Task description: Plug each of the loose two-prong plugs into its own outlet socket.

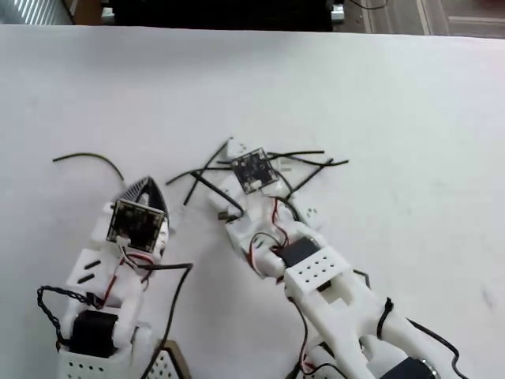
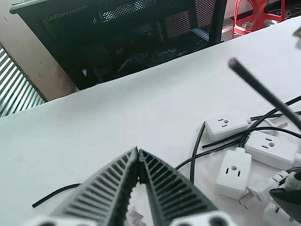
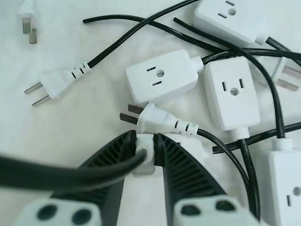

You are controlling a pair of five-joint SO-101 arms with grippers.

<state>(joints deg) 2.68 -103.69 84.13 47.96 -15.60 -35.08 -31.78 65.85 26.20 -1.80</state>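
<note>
Nothing seated yet: white two-prong plugs (image 3: 155,120) lie loose beside empty white outlet sockets (image 3: 162,77), right tool (image 3: 145,141) clamps a small white corded block (image 3: 146,162), left tool (image 2: 138,155) pressed together.

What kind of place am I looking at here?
Probably a lab or office workroom: robot arms at a white table strewn with plugs and outlet sockets, with a black mesh chair and a red stool behind.
</note>
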